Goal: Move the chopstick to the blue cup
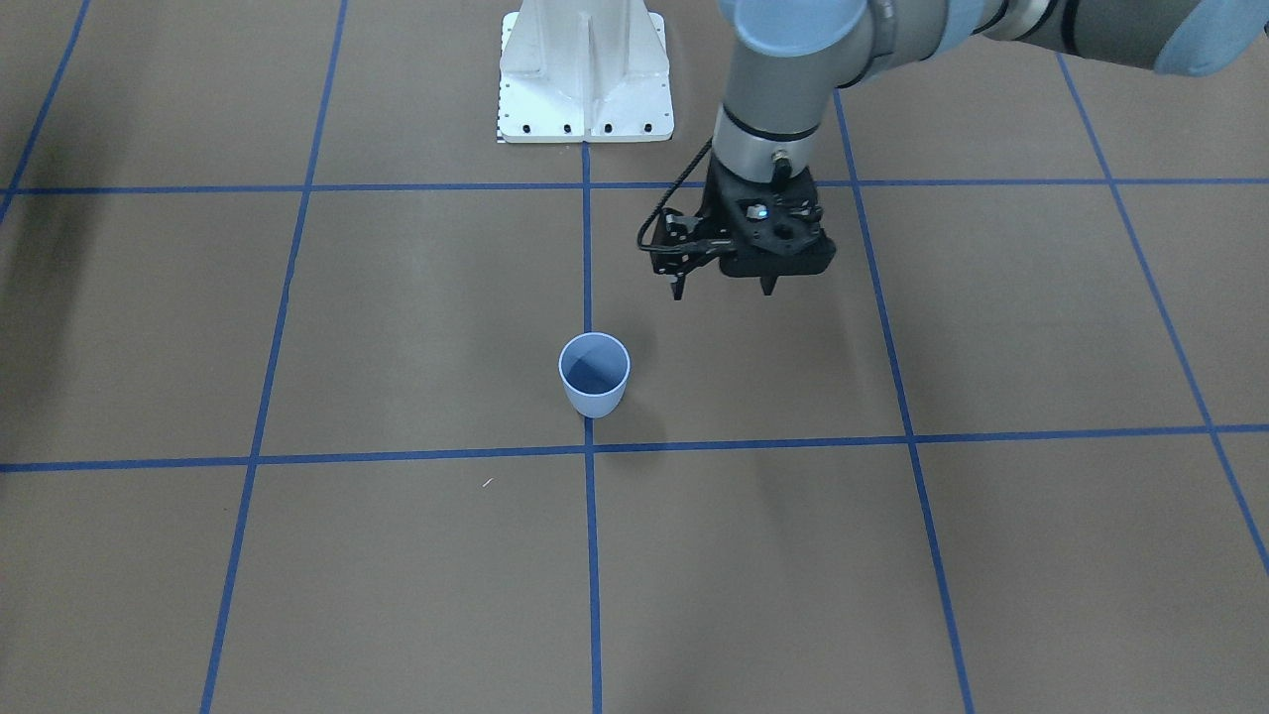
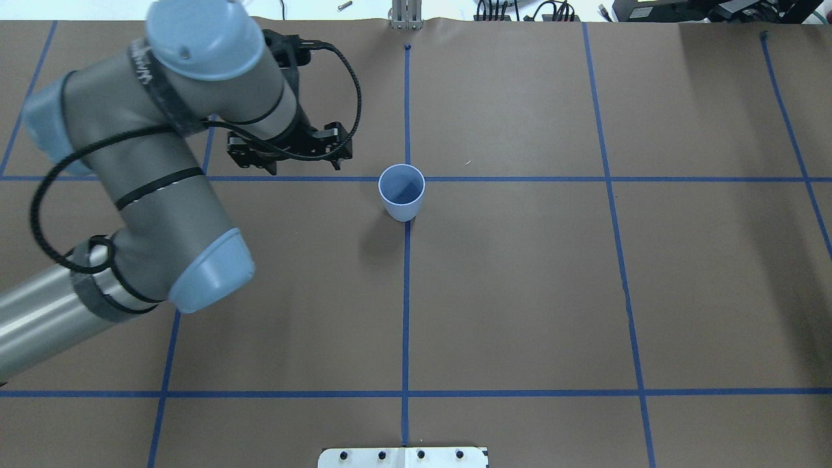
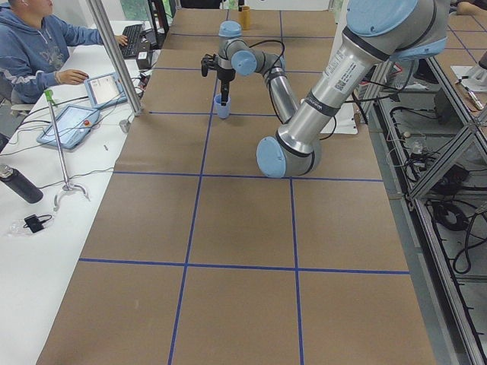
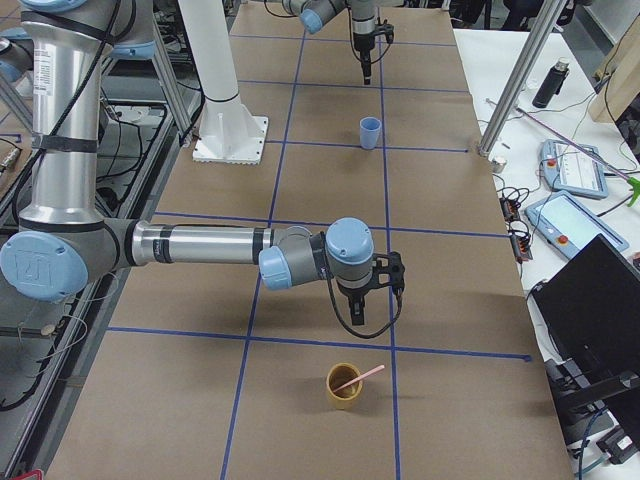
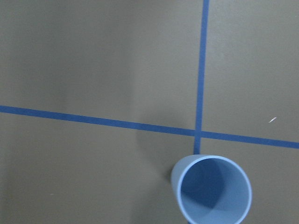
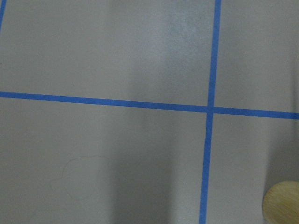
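Observation:
The blue cup (image 1: 594, 375) stands upright and empty at a crossing of blue tape lines; it also shows in the overhead view (image 2: 402, 192) and the left wrist view (image 5: 212, 193). My left gripper (image 1: 724, 291) hangs above the table beside the cup, open and empty, also seen from overhead (image 2: 302, 166). A pink chopstick (image 4: 360, 378) leans in a tan cup (image 4: 344, 385) at the table's right end. My right gripper (image 4: 375, 310) hovers just beyond that tan cup; I cannot tell whether it is open or shut. The tan cup's rim (image 6: 282, 203) shows in the right wrist view.
The white robot base plate (image 1: 585, 74) stands at the robot's side of the table. A metal pole (image 4: 520, 75) rises at the operators' edge. An operator (image 3: 38, 46) sits at a side desk with tablets (image 3: 72, 125).

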Robot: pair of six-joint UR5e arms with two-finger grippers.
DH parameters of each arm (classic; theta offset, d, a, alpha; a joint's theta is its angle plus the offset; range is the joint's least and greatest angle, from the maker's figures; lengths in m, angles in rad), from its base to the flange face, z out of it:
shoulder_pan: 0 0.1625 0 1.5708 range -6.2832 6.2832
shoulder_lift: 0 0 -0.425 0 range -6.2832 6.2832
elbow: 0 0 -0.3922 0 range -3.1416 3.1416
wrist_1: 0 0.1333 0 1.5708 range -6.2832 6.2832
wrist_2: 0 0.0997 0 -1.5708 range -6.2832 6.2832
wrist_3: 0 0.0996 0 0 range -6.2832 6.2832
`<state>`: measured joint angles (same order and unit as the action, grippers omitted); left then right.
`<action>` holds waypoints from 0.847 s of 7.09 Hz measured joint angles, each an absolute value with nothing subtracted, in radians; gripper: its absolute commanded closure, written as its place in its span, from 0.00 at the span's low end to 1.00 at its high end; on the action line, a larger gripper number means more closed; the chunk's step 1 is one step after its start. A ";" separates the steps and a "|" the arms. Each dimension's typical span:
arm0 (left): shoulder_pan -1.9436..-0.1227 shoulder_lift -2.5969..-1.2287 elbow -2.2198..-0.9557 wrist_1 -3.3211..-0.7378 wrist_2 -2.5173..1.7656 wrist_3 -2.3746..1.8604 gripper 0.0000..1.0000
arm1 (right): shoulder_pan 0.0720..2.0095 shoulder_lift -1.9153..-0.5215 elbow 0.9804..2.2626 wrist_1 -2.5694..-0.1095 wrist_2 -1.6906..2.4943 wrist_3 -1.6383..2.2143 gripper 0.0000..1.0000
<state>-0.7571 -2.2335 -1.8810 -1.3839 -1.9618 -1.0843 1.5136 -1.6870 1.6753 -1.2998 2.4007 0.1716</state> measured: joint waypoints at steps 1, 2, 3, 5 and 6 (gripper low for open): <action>-0.827 -2.151 -1.926 -1.382 -2.005 -0.982 0.01 | 1.535 -1.684 1.640 -1.305 2.370 0.145 0.13; -0.913 -2.071 -1.948 -1.388 -2.059 -0.855 0.01 | 1.577 -1.681 1.600 -1.310 2.356 0.092 0.13; -1.001 -1.991 -1.954 -1.405 -2.110 -0.718 0.01 | 1.619 -1.679 1.577 -1.322 2.352 0.047 0.12; -1.119 -1.903 -1.930 -1.432 -2.158 -0.523 0.01 | 1.672 -1.657 1.542 -1.350 2.345 -0.014 0.12; -1.145 -1.889 -1.914 -1.436 -2.163 -0.473 0.01 | 1.681 -1.614 1.496 -1.353 2.331 -0.031 0.17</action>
